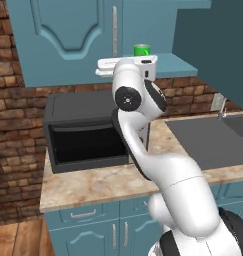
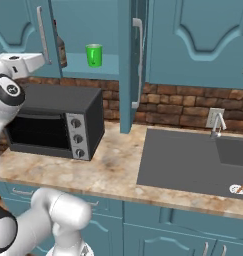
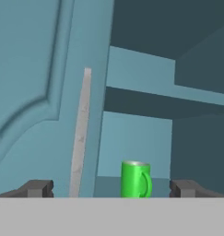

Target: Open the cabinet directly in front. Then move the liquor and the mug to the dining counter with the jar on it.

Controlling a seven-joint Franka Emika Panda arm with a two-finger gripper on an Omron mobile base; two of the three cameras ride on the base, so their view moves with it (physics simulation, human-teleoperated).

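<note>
While the robot's hand (image 3: 111, 188) hovers with its dark fingertips spread wide and gripping nothing, a small bright green mug (image 3: 136, 179) stands upright between them on the lower shelf of the cabinet (image 2: 100, 45). The mug is a plain cylinder with a side handle. Teal-blue throughout, the cabinet has its right door (image 2: 132, 65) swung open edge-on and its left door (image 3: 37, 92) shut, each with a long silver bar handle (image 3: 81, 133). A dark bottle of liquor (image 2: 60, 49) stands on the same shelf, left of the mug and apart from it. Below, a black microwave (image 2: 58, 122) sits on the marbled table (image 2: 115, 170).
</note>
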